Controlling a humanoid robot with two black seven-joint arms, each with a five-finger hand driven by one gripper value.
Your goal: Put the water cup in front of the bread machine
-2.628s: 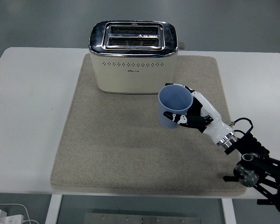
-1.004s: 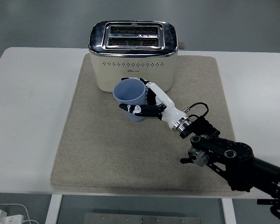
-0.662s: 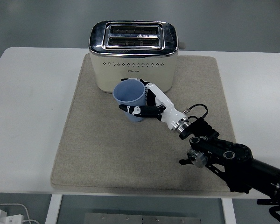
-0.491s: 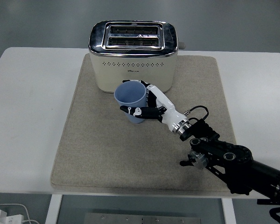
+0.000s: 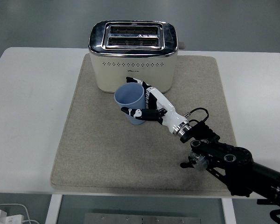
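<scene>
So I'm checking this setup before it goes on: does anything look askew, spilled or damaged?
Only the blue cup: it leans toward the table's left end in the right hand, which is open around it before the toaster, over the mat. Nothing looks spilled or damaged; the toaster sits square.

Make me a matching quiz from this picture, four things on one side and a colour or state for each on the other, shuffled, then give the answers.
Things:
1. water cup
2. bread machine
3. mat
4. right robot hand

Descriptions:
A. beige, lying flat on the white table
B. cream body with a shiny metal top and two empty slots
C. light blue, open side up
D. white, fingers open on either side of the cup

Pairs: 1-C, 2-B, 3-A, 4-D
</scene>
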